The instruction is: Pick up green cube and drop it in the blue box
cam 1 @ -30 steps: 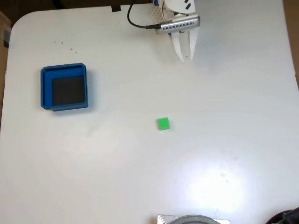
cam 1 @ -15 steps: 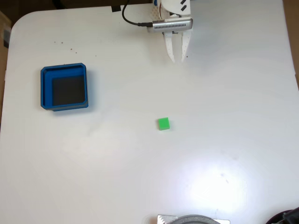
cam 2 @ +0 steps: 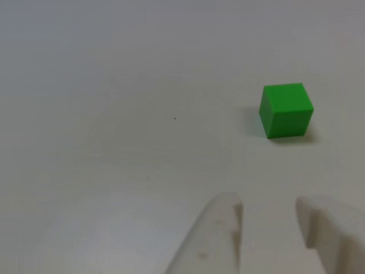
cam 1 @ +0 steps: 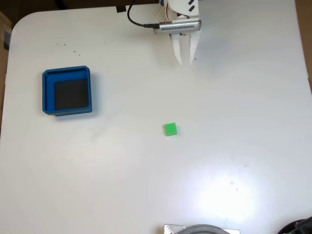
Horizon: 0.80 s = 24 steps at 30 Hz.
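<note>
The gripper [cam 1: 185,62] hangs empty, jaws slightly parted, well short of the cube [cam 1: 170,129] on the bare table, far from the box [cam 1: 48,91]; open wider, straddle the cube squarely before closing

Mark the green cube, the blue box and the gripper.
green cube [cam 1: 170,129], fixed view, top face
blue box [cam 1: 48,92], fixed view, left wall
gripper [cam 1: 186,60], fixed view, gap between fingertips

Open table [cam 1: 204,146] lies between your gripper [cam 1: 185,62] and the green cube [cam 1: 170,129]; the blue box [cam 1: 67,91] sits well apart, left in the fixed view.
</note>
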Each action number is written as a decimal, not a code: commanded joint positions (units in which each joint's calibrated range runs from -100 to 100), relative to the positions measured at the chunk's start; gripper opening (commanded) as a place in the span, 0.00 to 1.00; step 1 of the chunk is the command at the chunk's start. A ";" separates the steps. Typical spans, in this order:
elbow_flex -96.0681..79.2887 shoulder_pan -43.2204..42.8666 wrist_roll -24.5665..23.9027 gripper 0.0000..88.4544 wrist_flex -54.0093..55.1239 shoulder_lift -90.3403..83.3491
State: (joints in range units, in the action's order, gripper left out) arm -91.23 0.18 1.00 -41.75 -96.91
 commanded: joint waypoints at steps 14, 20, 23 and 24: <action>19.51 0.66 0.20 0.03 1.18 21.57; 26.60 0.43 0.20 0.03 1.18 29.27; 32.07 0.59 0.20 0.03 1.10 33.61; 33.87 0.51 0.20 0.03 1.10 34.95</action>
State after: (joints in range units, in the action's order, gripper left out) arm -65.01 0.18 1.00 -41.75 -64.91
